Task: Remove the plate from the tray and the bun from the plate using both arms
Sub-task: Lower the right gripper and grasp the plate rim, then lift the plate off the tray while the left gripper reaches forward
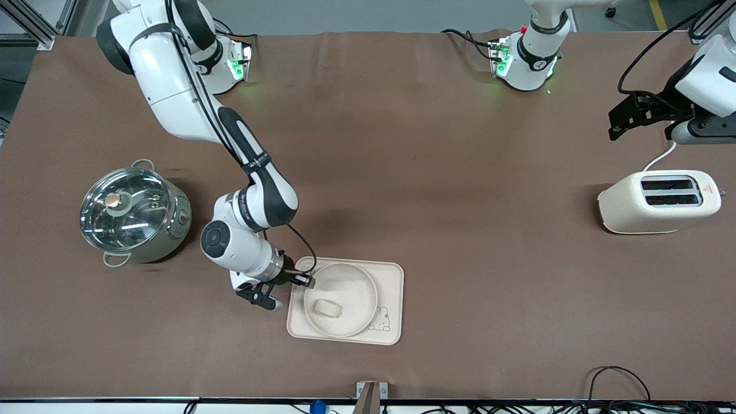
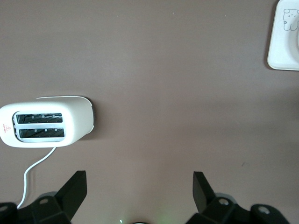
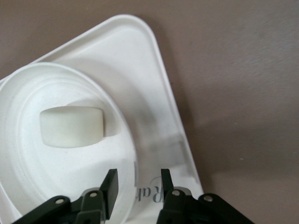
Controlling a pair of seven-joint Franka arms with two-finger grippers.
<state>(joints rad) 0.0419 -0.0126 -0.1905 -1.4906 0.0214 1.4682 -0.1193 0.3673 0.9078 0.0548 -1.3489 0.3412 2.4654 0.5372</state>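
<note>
The round cream plate (image 1: pixel 352 287) rests on the rectangular cream tray (image 1: pixel 392 277), with the small pale bun (image 1: pixel 328 309) lying inside it. My right gripper (image 1: pixel 309 282) is low at the plate's edge toward the right arm's end of the table. In the right wrist view my right gripper (image 3: pixel 138 186) is open. It straddles the rim of the plate (image 3: pixel 28 163), one finger inside and one over the tray (image 3: pixel 154 93), with a gap on each side. The bun (image 3: pixel 71 127) lies apart from it. My left gripper (image 1: pixel 618 123) waits open and empty in the air above the toaster; it also shows in the left wrist view (image 2: pixel 138 186).
A cream toaster (image 1: pixel 658 201) with a white cord stands toward the left arm's end; it also shows in the left wrist view (image 2: pixel 44 125). A steel pot with a glass lid (image 1: pixel 132 215) stands toward the right arm's end. A tray corner (image 2: pixel 285 46) shows in the left wrist view.
</note>
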